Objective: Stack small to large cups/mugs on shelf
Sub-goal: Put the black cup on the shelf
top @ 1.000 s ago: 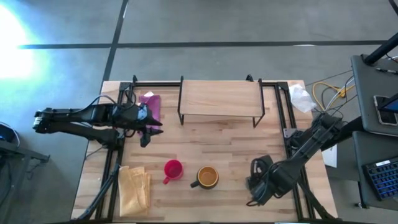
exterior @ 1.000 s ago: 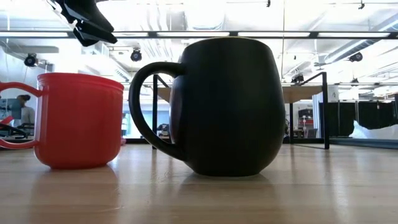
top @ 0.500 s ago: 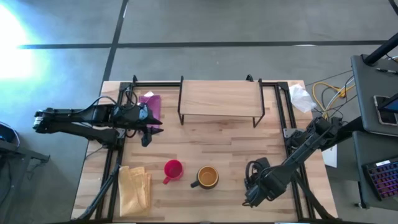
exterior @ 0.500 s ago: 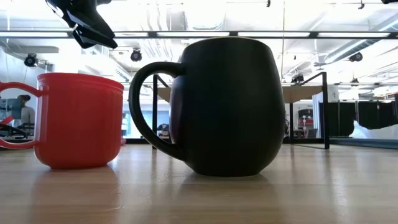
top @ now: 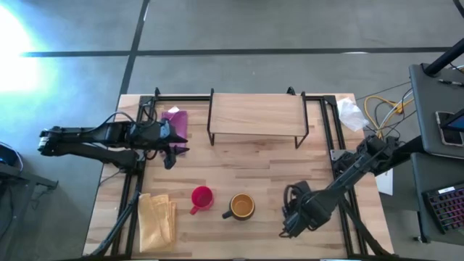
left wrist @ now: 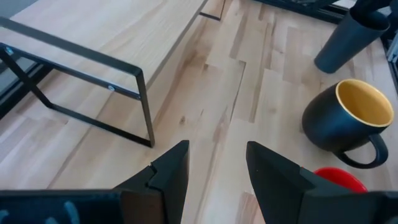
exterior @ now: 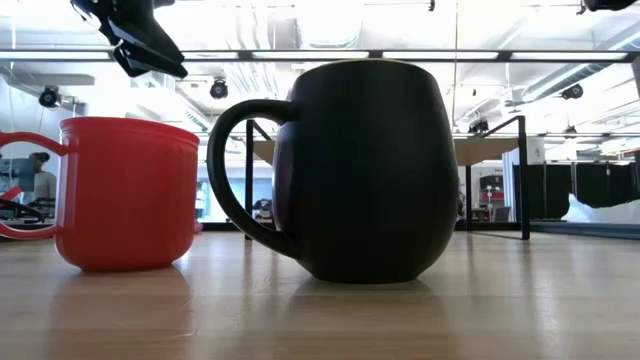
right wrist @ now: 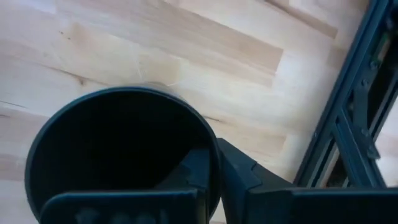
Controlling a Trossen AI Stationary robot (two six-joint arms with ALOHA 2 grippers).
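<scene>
You have three cups on the wooden table [top: 254,170]. The red mug [top: 201,197] is smooth and round with a thin loop handle. Just beside it sits the dark mug [top: 241,206], fat and rounded like a ball, matte black outside and orange-yellow inside. Both stand near the table's front edge, close to the middle. The third is the black cup [right wrist: 118,155], tall and plain. Your right gripper [top: 296,217] is near the front right corner and pinches this cup's rim, one finger inside and one outside.

The shelf [top: 257,114] stands at the back edge, in the middle. It is a flat, pale wood board on thin black metal legs. No cup sits on it.

Your left gripper [left wrist: 214,171] hangs over the left side of the table, its two dark fingers spread apart and holding nothing.

One yellow folded cloth [top: 156,220] lies at the front left corner. One purple cloth [top: 176,120] lies near the back left.
</scene>
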